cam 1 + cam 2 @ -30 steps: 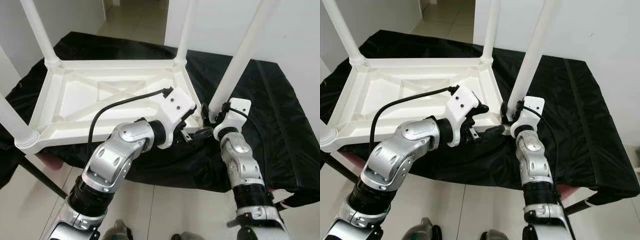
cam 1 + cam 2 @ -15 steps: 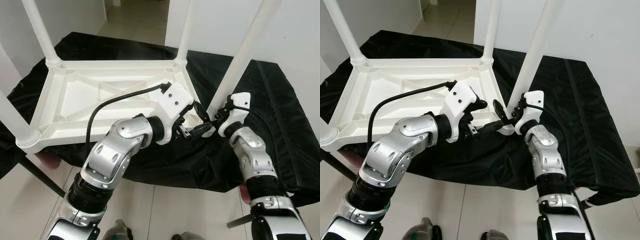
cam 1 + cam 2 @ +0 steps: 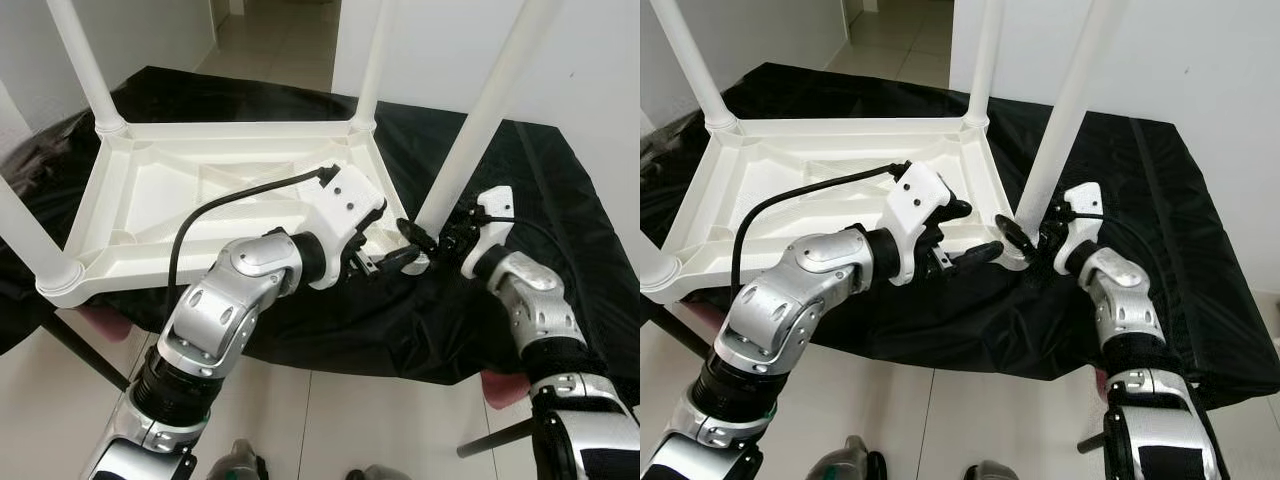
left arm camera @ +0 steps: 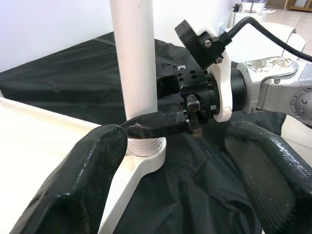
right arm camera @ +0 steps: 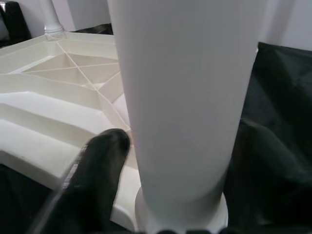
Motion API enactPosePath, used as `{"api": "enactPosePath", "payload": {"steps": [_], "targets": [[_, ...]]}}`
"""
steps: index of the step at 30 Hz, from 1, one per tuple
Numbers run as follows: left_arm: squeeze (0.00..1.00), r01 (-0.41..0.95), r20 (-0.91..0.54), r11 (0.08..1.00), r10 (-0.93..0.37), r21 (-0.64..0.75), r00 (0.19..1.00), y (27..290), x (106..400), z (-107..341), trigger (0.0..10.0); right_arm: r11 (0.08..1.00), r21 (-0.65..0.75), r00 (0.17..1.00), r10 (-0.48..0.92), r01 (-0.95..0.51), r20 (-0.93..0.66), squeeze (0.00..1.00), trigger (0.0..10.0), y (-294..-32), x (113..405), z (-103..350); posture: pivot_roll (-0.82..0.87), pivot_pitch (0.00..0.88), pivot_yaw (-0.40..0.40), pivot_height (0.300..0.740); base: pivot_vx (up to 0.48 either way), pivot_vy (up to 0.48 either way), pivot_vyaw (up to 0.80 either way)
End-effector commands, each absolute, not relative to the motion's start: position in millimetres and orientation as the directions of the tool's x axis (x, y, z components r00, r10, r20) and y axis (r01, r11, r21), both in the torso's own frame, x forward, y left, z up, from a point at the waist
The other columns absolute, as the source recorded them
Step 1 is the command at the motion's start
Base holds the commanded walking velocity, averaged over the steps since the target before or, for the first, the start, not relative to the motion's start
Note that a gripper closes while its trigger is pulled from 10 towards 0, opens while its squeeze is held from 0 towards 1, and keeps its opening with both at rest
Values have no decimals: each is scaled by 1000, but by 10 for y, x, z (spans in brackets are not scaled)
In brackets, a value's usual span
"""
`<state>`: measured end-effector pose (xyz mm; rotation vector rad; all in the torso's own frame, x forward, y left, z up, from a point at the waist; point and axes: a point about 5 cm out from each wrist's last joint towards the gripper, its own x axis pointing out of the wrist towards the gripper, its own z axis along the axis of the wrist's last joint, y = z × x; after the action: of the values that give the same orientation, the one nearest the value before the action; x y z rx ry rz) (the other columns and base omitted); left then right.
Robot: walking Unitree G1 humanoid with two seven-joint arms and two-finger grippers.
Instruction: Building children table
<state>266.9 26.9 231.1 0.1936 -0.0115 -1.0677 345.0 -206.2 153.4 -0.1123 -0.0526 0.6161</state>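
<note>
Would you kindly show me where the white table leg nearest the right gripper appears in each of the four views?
Left eye view: table leg rises from right of centre to the top edge.
Right eye view: just right of centre.
Left wrist view: upright, left of centre.
Right wrist view: large, central.
Shared landmark: the white corner socket on the black cloth, where the leg seats.

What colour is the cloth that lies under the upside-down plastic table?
The cloth is plain black; the right eye view shows it best.
</note>
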Motion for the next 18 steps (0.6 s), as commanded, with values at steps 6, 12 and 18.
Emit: {"api": "enactPosePath", "payload": {"steps": [6, 12, 18], "targets": [[0, 867, -85, 468, -870, 168, 486, 264, 2655, 2332, 10000, 797, -106, 799, 600, -595, 32, 0, 0, -2059, 3444, 1532, 50, 24, 2, 740, 0, 0, 0], [0, 868, -83, 468, -871, 168, 485, 259, 2663, 2340, 10000, 790, -98, 791, 611, -605, 33, 0, 0, -2075, 3419, 1496, 40, 23, 3, 740, 0, 0, 0], [0, 869, -81, 465, -872, 167, 482, 247, 2663, 2341, 10000, 796, -94, 797, 603, -598, 32, 0, 10000, -2107, 3416, 1479, 34, 19, -3, 740, 0, 0, 0]]}}
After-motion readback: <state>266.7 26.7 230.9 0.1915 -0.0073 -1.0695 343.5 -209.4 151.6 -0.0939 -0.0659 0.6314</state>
